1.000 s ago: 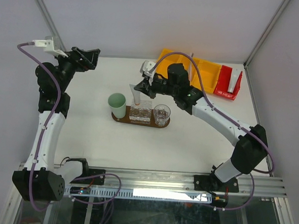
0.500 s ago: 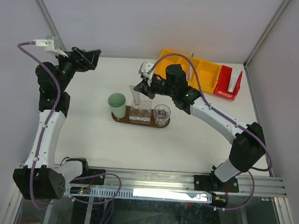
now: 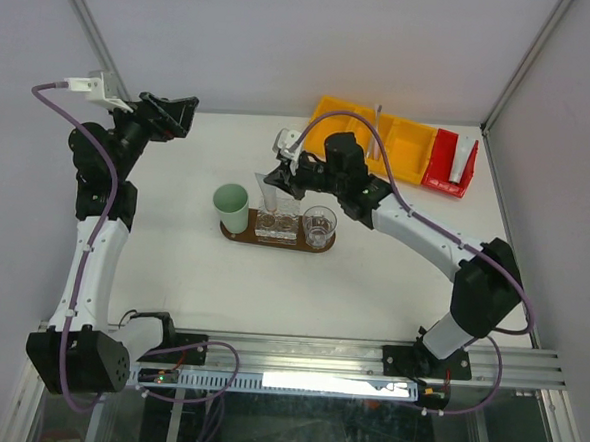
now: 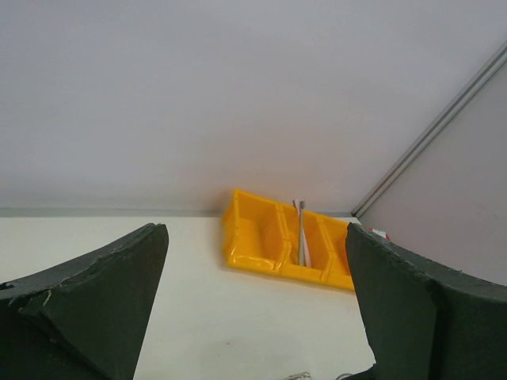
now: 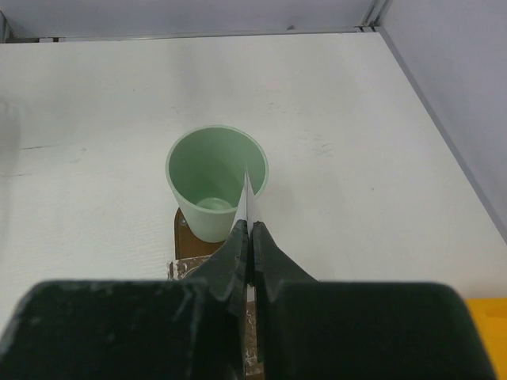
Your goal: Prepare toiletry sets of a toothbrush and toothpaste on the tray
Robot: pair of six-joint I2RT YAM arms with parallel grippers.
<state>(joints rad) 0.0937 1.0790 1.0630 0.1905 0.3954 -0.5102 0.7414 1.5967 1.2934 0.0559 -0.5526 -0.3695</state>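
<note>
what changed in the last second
The right claw, shut on a tube, edged slightly down. Nothing was grabbed or released. The open left claw, the tray and the glasses stayed put.

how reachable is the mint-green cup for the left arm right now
Probably yes. The left gripper hangs open and empty at the far left, and nothing stands between it and the mint-green cup. The right gripper, shut on a toothpaste tube, hovers right of the cup, so a left-side approach looks free.
</note>
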